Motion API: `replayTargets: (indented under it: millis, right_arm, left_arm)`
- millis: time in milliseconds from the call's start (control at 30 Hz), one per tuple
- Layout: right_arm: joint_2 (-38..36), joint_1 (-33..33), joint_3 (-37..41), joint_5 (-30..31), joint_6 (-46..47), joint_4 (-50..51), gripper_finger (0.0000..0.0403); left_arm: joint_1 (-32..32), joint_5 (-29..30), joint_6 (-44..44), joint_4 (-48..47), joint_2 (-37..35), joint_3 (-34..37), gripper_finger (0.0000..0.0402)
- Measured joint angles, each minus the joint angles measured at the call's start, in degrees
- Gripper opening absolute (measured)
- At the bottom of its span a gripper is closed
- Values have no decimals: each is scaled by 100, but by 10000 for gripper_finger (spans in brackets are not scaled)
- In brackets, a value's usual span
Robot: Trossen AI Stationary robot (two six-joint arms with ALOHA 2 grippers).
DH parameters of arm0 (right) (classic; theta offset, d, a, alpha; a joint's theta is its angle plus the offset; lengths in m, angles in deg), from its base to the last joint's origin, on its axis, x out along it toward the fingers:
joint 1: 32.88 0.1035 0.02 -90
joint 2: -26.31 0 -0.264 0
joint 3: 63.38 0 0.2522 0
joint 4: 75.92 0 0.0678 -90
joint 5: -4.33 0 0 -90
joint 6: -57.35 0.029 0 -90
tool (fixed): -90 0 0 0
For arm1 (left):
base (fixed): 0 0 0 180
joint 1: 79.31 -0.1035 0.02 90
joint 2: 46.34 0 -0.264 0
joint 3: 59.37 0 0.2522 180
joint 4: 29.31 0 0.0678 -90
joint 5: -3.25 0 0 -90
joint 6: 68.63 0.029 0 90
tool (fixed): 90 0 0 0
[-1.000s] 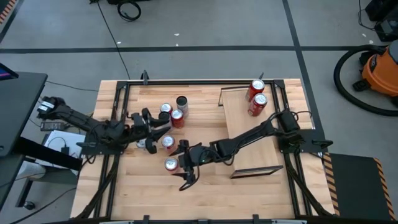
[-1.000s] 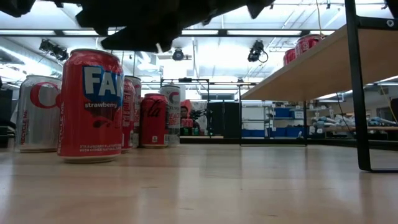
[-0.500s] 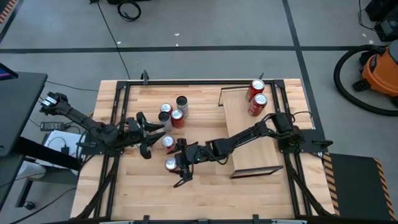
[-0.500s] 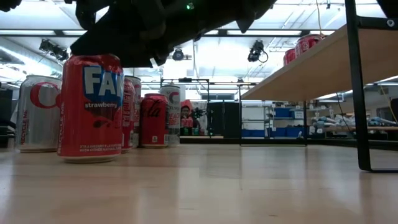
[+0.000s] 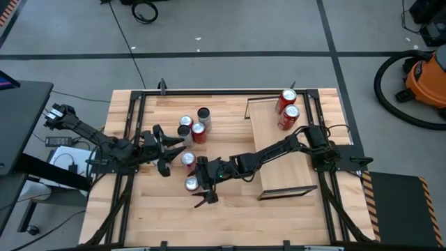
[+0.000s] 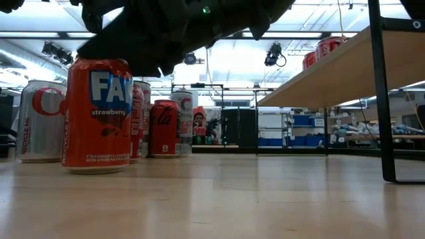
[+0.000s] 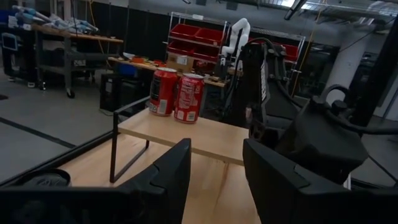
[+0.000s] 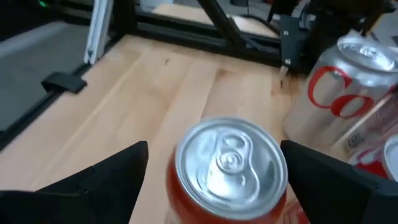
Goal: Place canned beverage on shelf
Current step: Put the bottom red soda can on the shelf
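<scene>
High view: right claw (image 5: 200, 186) reaches out over the light plank bench (image 5: 230, 216) w/ black metal rails, sitting right at the red strawberry soda can w/ silver top (image 5: 191, 184). Fingers apart, one each side of the can, not clamped on it. That can stands nearest the bench's front edge, apart from the other loose cans, prob. why it's the pick: room for fingers on both sides. Left claw (image 5: 162, 150) waits by the cluster of red and silver cans (image 5: 193, 125), fingers partly apart, nothing in them. Flat light-wood shelf w/ thin dark end rims (image 5: 279, 157) is on the right arm's side; two red cans (image 5: 286, 109) already stand at its far end, so the near part is free for this one.

Low view: strawberry can upright on the bench, dark claw body right above its top, but a slanted approach, more from the side than from above. Shelf board sits raised on a dark frame, so the can will need lifting.

Left wrist view: looks past its own two dark fingers, gap between them empty, toward the shelf w/ the two red cans.

Right wrist view: can lid centred between the spread fingers, clear gap each side. A silver cola can (image 8: 342, 93) stands close by on one side; closing should be careful not to nudge it.
</scene>
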Motion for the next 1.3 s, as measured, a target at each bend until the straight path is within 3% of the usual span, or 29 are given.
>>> replayTargets:
  millis: [267, 567, 1300]
  right_arm:
    - [0, -93, 4, -229, -41, 99, 362]
    - [-4, -148, 4, -247, -107, 75, 297]
    - [-972, -135, 11, 83, -398, 1117, 295]
  left_arm:
    - [0, -4, -10, -2, 0, 0, 156]
    - [0, -7, -10, -9, 0, 0, 156]
    - [7, -11, -155, -195, 2, 0, 156]
